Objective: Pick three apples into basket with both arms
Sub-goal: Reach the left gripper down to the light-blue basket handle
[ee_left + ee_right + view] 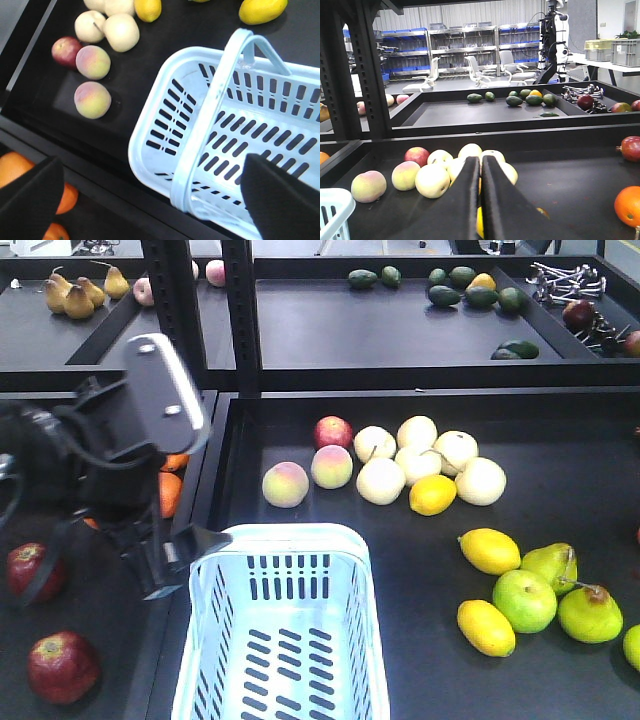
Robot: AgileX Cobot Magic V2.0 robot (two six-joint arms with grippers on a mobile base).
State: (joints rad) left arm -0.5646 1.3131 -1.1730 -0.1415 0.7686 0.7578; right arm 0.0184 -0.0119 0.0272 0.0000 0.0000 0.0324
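In the front view, the basket is sitting with no fruit inside, two apples are lying left of it, and the left gripper is hovering at its left rim. In the left wrist view, its fingers are spreading wide above the basket, holding nothing. In the right wrist view, the right gripper is pinching closed on nothing, right of the basket. By my reading, all three picks are waiting.

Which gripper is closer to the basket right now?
Left. The left gripper hangs open over the left rim of the basket. The right gripper, shut, is off to its right; the basket shows only at the lower-left edge of its wrist view.
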